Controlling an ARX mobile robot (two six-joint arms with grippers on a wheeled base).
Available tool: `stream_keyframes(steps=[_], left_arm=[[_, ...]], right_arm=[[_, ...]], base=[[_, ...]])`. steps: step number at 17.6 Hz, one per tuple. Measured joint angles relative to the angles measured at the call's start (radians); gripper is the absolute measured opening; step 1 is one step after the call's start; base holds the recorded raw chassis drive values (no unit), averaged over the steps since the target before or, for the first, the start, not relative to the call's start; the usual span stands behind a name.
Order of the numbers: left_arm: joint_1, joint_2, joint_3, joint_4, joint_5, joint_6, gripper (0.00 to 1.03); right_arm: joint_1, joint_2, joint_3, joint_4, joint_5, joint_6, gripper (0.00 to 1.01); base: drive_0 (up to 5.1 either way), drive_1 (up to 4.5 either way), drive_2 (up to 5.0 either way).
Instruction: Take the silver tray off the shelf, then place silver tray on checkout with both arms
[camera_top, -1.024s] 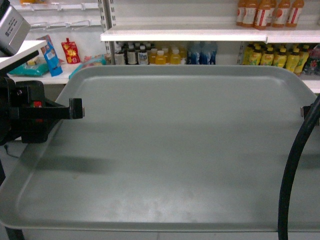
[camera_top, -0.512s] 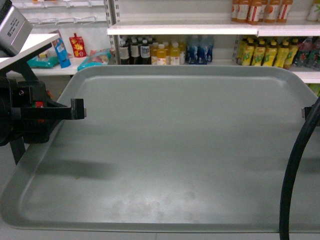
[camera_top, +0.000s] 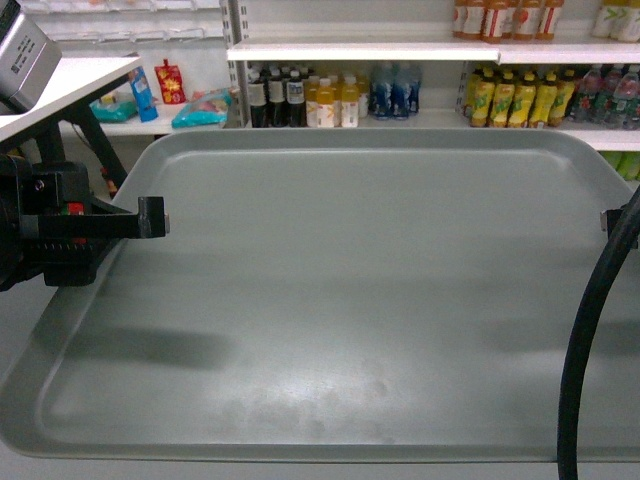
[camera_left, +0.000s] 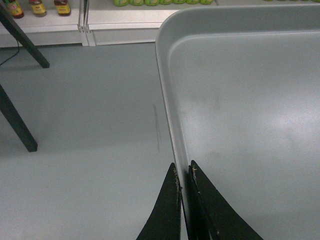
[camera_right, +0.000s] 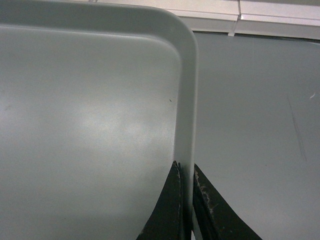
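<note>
Grey-silver, the silver tray (camera_top: 350, 300) hung above the floor (camera_left: 90, 125), near the white tabletop (camera_top: 70, 85). Left tool (camera_left: 184, 175) and right tool (camera_right: 185, 172) each pinched an opposite tray rim.

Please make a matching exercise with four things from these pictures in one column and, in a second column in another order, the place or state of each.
Things:
1. silver tray
2. left gripper
3. right gripper
4. checkout

Places or states:
A. white top at upper left of head view
B. shut on the tray's right rim
C. held in the air above the floor
D. shut on the tray's left rim

Pairs: 1-C, 2-D, 3-B, 4-A
</note>
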Motion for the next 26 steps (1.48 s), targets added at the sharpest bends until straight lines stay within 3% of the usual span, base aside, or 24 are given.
stream_keyframes(steps=[3, 14, 26], left_arm=[[0.0, 0.0, 0.0, -0.005, 0.0, 0.0, 0.03], [0.0, -0.004, 0.0, -0.003, 0.0, 0.0, 0.03], [-0.002, -0.003, 0.0, -0.007, 0.0, 0.0, 0.03]], right_arm=[[0.001, 0.0, 0.0, -0.005, -0.001, 0.0, 0.03], [0.0, -0.002, -0.002, -0.004, 0.0, 0.0, 0.03], [0.0, 0.0, -0.002, -0.005, 0.001, 0.0, 0.03]], base=[[0.0, -4.2, 4.2], [0.0, 0.0, 0.0], [-4.8, 2.61, 2.3]])
